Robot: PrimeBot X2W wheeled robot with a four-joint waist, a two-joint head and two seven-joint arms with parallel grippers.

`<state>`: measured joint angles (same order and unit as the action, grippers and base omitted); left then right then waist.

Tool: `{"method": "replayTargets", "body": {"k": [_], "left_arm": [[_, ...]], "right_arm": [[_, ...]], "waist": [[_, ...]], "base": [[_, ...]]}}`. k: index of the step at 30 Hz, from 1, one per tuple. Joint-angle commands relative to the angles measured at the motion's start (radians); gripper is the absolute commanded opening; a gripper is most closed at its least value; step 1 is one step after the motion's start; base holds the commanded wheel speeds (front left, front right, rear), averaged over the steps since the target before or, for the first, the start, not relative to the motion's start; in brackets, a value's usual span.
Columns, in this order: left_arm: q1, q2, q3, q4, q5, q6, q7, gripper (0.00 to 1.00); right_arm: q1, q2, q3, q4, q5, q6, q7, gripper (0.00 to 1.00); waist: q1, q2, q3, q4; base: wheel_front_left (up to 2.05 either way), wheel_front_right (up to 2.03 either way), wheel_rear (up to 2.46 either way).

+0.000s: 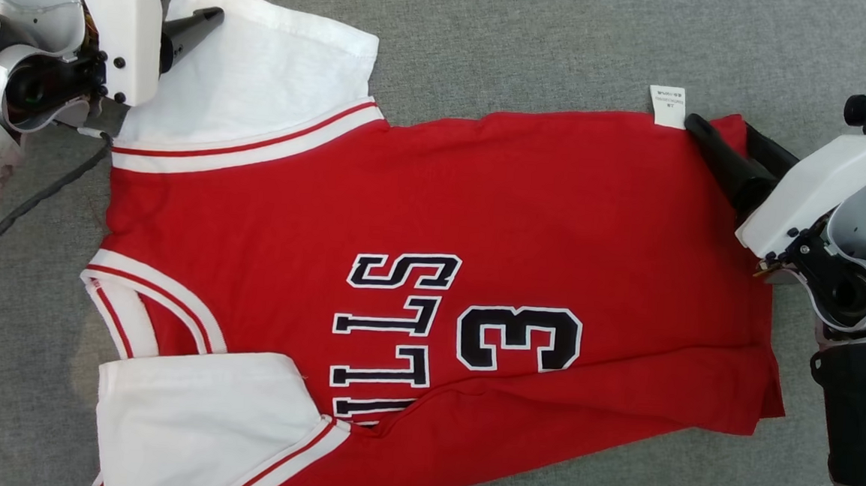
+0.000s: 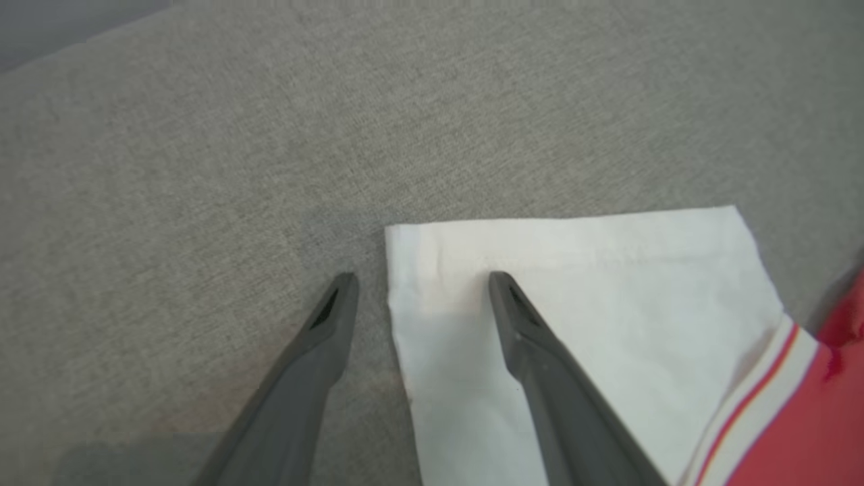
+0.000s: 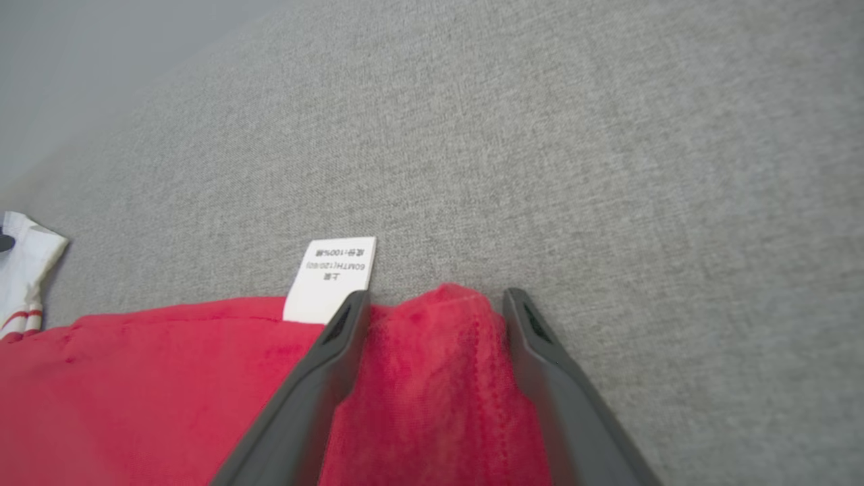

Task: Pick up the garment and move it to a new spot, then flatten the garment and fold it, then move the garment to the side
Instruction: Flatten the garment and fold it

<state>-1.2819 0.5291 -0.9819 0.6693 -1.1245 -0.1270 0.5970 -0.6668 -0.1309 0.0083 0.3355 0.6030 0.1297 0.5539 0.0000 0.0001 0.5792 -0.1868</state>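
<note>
the jersey [image 1: 434, 220] lies flat on the grey fabric surface [image 1: 535, 46], long axis across the robot's front, collar to its left, hem to its right. the left fingers [image 2: 533, 351] stand open astride the edge of the far white sleeve [image 2: 607, 283]. the right fingers [image 3: 317, 385] stand open with the far hem corner [image 3: 439, 378] bunched between them, so each arm has its own end. print reads "3" [image 1: 517, 338] and "lls" [image 1: 390, 323]. the care label [image 3: 334, 273] shows "100%", the rest too fine.

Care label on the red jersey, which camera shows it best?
Right wrist view: the care label sits close, print visible, beside the right tool. The head view shows it tiny at the jersey edge; the left wrist view faces the white sleeve.
</note>
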Motion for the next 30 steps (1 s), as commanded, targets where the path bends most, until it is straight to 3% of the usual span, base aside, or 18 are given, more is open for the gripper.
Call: {"method": "replayTargets", "body": {"k": [1,7,8,9,10,11,20,30], "left_arm": [[-0.012,0.01,-0.01,0.008,0.0,-0.004,-0.002,1.0],[-0.025,0.006,-0.036,0.039,0.001,-0.003,-0.001,1.0],[-0.024,0.001,-0.036,0.033,-0.013,-0.003,0.001,0.9],[-0.024,-0.002,-0.038,0.026,-0.024,-0.003,0.001,0.43],[-0.027,-0.002,-0.039,0.02,-0.031,-0.003,0.0,0.0],[-0.031,0.001,-0.042,0.018,-0.033,-0.003,-0.002,0.0],[-0.031,0.001,-0.066,-0.009,-0.067,-0.003,-0.049,0.0],[0.058,0.021,-0.112,-0.09,-0.16,-0.003,-0.067,0.0]], "right_arm": [[0.012,0.008,0.017,0.018,0.008,0.002,0.003,1.0],[0.005,0.005,0.037,0.029,0.025,0.002,-0.006,0.98],[0.003,0.005,0.041,0.03,0.028,0.002,-0.006,0.79],[0.002,0.004,0.046,0.028,0.031,0.002,-0.011,0.47],[-0.001,0.002,0.049,0.025,0.033,0.002,-0.022,0.43],[-0.004,-0.001,0.051,0.025,0.035,0.002,-0.032,0.0],[-0.002,-0.027,0.049,0.044,0.056,0.002,-0.096,0.0],[0.083,-0.058,-0.001,0.091,0.069,0.002,-0.104,0.0]], "waist": [[0.0,-0.0001,0.01,-0.01],[0.0,-0.0001,0.017,-0.015],[0.0,-0.0001,0.016,-0.015],[0.0,-0.0001,0.016,-0.013],[0.0,-0.0001,0.015,-0.012],[0.0,-0.0001,0.012,-0.01],[0.0,-0.0001,-0.045,0.014],[0.0,-0.0001,-0.202,0.082]], "base": [[0.0,0.0,0.0],[0.0,0.0,0.0],[0.0,0.0,0.0],[0.0,0.0,0.0],[0.0,0.0,0.0],[0.0,0.0,0.0],[0.0,0.0,0.0],[0.0,0.0,0.0]]}}
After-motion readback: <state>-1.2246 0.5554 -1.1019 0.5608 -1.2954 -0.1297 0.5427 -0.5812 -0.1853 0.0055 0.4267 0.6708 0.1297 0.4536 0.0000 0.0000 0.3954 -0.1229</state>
